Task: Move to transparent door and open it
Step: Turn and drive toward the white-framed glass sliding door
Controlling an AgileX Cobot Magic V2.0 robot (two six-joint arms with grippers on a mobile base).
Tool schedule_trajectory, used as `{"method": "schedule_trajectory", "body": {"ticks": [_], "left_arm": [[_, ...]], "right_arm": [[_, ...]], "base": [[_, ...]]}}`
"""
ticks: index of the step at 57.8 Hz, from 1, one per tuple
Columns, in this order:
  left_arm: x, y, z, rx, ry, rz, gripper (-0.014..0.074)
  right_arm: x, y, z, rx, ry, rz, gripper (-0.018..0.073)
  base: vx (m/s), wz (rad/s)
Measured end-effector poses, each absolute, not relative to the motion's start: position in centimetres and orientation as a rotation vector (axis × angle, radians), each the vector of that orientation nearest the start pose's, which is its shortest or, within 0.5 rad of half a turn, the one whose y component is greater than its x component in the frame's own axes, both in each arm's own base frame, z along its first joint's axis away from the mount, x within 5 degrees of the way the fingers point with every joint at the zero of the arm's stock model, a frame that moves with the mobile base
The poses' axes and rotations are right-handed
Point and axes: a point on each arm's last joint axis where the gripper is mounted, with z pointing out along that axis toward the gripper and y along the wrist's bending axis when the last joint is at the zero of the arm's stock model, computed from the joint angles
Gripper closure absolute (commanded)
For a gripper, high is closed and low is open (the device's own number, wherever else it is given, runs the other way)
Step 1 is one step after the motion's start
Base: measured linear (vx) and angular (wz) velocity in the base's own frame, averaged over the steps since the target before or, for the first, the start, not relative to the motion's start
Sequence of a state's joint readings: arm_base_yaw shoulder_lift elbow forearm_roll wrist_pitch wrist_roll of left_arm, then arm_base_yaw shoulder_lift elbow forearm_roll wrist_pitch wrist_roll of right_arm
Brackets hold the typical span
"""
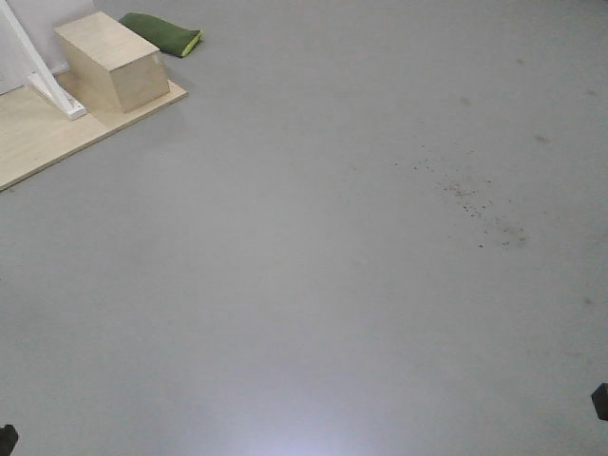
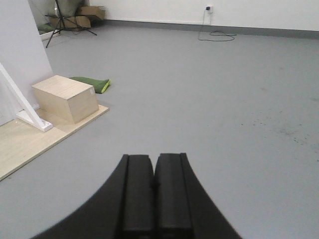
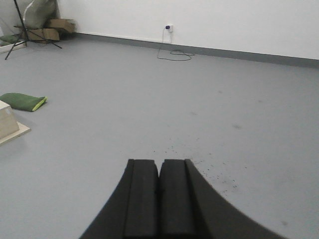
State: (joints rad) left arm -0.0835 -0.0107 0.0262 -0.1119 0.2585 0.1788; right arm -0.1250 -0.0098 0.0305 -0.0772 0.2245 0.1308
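The transparent door is out of view in all three views. My left gripper [image 2: 154, 158] is shut with nothing between its black pads, held above bare grey floor. My right gripper [image 3: 159, 163] is likewise shut and empty, pointing over the floor toward the far white wall [image 3: 224, 20]. In the front view only small dark corners of the arms show at the bottom edges.
A pale wooden box [image 1: 109, 62] stands on a wooden platform [image 1: 38, 142] at the left, beside a white slanted brace [image 2: 22, 107]. A green cushion [image 1: 163, 33] lies behind it. Dark specks [image 1: 475, 204] dot the floor. A tripod and cardboard boxes [image 2: 75, 17] sit far left; a cable [image 3: 172, 52] runs from a wall socket.
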Motion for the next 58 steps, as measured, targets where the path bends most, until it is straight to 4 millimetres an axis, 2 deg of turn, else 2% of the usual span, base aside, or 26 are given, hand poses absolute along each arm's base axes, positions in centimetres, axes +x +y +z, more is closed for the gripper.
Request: {"method": "schedule_trajectory", "body": {"ticks": [21,58], "left_arm": [[5.47,-0.72,18.16,0.156,1.749,-0.034,0.0602],[5.47,-0.72,18.16,0.156,1.749,-0.034,0.0602]], "right_arm": [[5.52,-0.85,18.31,0.168,1.72,-0.066,0.0567],[5.52,-0.85,18.31,0.168,1.72,-0.066,0.0567]], "base": [[0.48,0.36],[0.48,0.53]]}}
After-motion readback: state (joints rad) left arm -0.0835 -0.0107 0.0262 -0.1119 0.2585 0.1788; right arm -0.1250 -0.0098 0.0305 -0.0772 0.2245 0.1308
